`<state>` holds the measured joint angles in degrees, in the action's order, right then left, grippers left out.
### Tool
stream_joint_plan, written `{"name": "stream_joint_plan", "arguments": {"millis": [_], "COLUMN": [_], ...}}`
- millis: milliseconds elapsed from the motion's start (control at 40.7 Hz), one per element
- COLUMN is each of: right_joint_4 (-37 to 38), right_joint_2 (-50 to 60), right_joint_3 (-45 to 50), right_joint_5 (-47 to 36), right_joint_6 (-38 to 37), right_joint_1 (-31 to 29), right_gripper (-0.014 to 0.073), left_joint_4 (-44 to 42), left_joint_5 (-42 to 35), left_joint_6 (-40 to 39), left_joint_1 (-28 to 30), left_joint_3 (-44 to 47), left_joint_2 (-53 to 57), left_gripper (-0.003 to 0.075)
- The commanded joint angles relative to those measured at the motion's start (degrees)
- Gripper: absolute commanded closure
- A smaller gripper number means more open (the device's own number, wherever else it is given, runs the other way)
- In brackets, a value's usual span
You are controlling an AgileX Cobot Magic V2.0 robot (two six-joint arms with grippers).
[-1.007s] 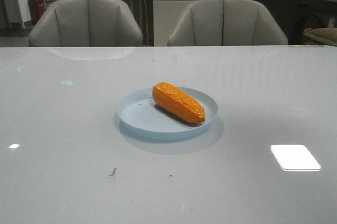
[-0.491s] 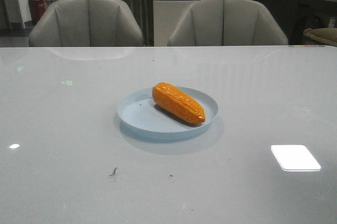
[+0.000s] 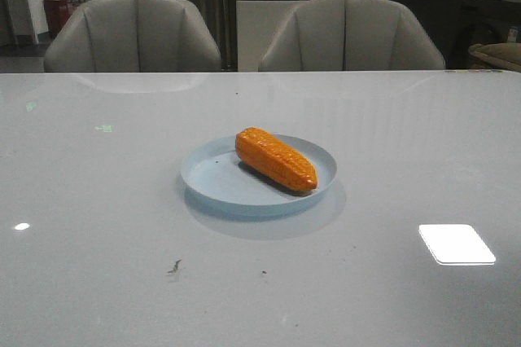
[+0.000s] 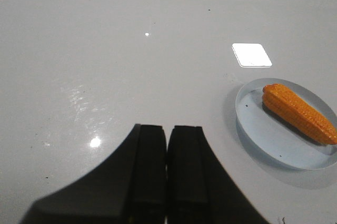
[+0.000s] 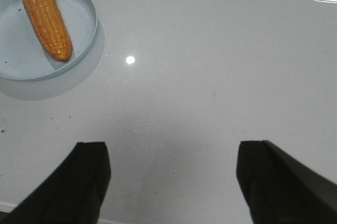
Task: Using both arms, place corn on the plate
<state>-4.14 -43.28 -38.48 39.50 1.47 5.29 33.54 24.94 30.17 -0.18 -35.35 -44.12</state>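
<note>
With the glossy orange corn cob (image 3: 276,158) laid on the shallow pale blue plate (image 3: 213,182) mid-table, the task is judged complete; the left gripper (image 4: 167,167) is seen closed and empty, the right gripper (image 5: 174,176) spread wide, empty.

plate (image 4: 247,129): far rim cut by left wrist view's edge
corn (image 4: 298,112): tip cropped there too
plate (image 5: 84,34): partly cropped in right wrist view
</note>
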Motion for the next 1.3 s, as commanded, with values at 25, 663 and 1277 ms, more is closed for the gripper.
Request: {"name": "stream_joint_plan", "arguments": {"millis": [25, 663, 1277], "right_joint_4": [-0.3, -0.3, -0.3], "right_joint_2": [0.5, 0.5, 0.5], "right_joint_3": [-1.5, -1.5, -1.5], "right_joint_5": [-3.6, -3.6, -3.7], "right_joint_6": [-0.1, -0.1, -0.1], "right_joint_1": [-0.3, -0.3, -0.3], "right_gripper": [-0.0010, -0.0010, -0.0010], "left_joint_4": [1.7, -19.1, -26.6], "left_joint_5": [-3.3, -19.6, -27.0], "left_joint_6": [0.0, -19.5, -21.1], "left_joint_1": [0.1, -0.1, 0.1], "left_joint_3": [-1.8, 10.3, 38.0], "left_joint_2": [-0.2, 13.1, 45.0], "left_gripper": [0.0627, 0.0627, 0.0627]}}
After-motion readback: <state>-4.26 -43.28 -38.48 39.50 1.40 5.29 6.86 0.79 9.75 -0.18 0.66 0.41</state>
